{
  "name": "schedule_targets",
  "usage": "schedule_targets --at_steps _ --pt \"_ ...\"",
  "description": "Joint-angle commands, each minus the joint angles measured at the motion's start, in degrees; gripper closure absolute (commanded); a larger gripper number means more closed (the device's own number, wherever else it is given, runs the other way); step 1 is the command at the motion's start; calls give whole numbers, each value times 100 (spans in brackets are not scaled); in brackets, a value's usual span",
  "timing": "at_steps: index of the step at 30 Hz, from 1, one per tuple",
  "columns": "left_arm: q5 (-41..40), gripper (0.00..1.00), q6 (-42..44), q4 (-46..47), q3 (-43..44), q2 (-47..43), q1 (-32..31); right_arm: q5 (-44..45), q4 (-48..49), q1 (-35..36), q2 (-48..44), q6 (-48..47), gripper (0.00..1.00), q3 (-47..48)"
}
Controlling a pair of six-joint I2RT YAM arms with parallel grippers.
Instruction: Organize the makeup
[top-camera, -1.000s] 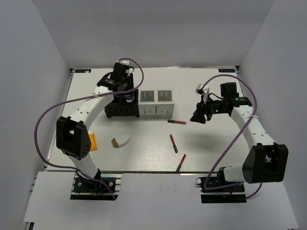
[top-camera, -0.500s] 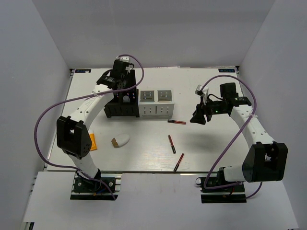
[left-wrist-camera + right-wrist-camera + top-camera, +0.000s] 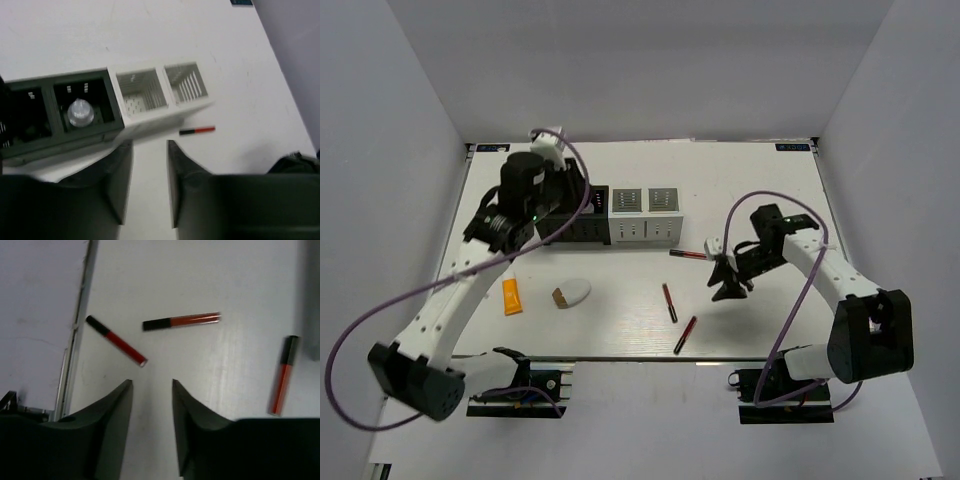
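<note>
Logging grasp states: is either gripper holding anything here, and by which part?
Nothing is held: the left gripper and the right gripper are both open and empty.

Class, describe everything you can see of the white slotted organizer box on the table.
The white slotted organizer box looks like hard plastic. It is a low rectangular block standing upright on the white table. It has two square open-topped compartments side by side, with slits in their walls, and both look empty. Its left end sits against the black slotted organizer box. A slim red-and-black stick lies just in front, not touching it.
</note>
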Motion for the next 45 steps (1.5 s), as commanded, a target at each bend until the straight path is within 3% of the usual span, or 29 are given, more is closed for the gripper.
schedule_targets --at_steps 1,2,5,10,22,37,45 --pt "552 55 -311 29 -1012 -706 -16 364 -368 370 -120 -1349 51 -384" --pt "534 46 -486 3 -1224 -1055 -16 436 -307 623 -94 -1393 50 -428" --pt "429 43 -873 -75 -1945 -1506 -16 760 26 1133 38 -1473 47 -533" --pt "227 42 -1322 -234 -2814 -2271 -16 1051 528 1907 415 -1333 47 -368" --pt "112 43 -1929 -454 -3888 -2676 -16 1385 1311 3340 1084 -840 52 -68" --pt "341 43 -1982 -129 -4381 -2658 -16 1851 2392 3693 1681 328 53 301" --pt "323 43 -1982 -138 -4399 -2659 -16 1957 2393 3763 2094 329 52 679"
